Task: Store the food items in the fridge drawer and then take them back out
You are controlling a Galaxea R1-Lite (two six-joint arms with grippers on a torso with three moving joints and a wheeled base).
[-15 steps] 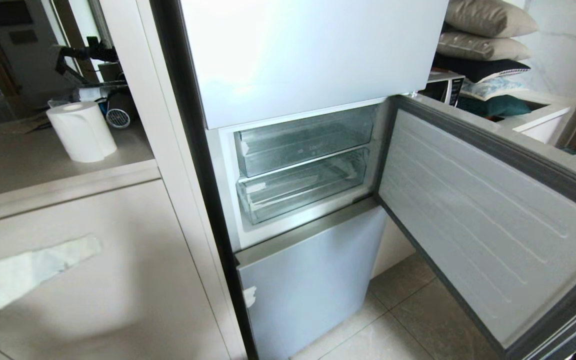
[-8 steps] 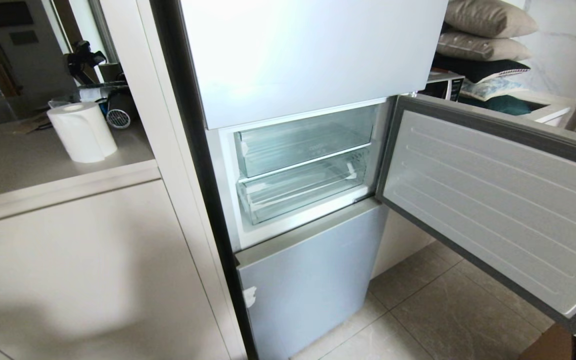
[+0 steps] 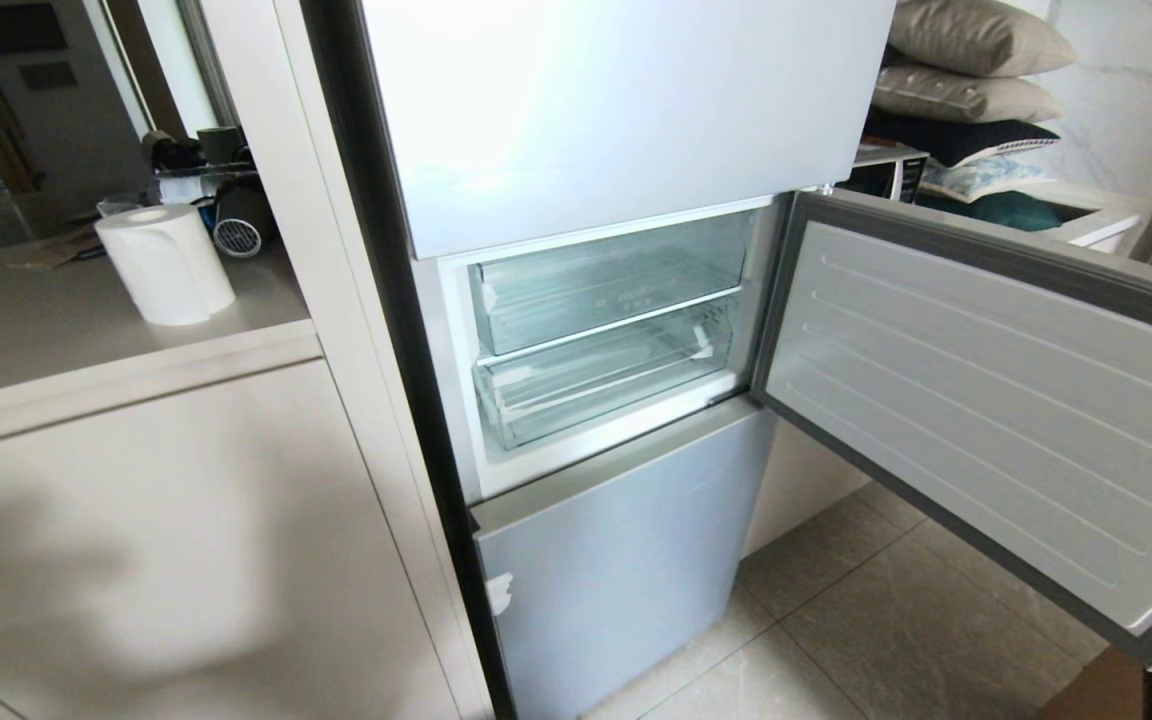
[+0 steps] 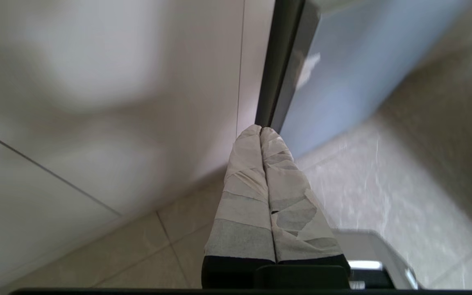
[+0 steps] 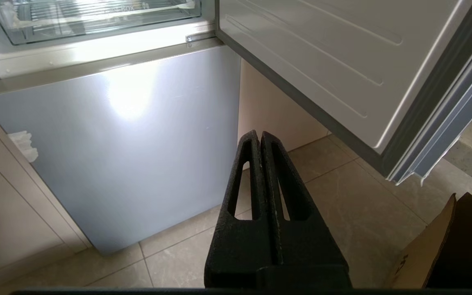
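Door: pale-blue middle fridge door (image 3: 986,400) swung wide | Drawer: clear plastic ribbed fridge drawer (image 3: 606,385) pushed in, no red fruit visible anywhere | Grippers: my taped left gripper (image 4: 260,130) clenched empty, black right gripper (image 5: 259,134) clenched empty, both low | Progress: can't tell which stage I'm at.

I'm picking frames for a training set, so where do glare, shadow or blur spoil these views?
Head view: bright glare on the upper fridge door, soft shadow on the cabinet front. Left wrist view: blurred cabinet and lower fridge door. Right wrist view: sharp, with one glare patch on that door.
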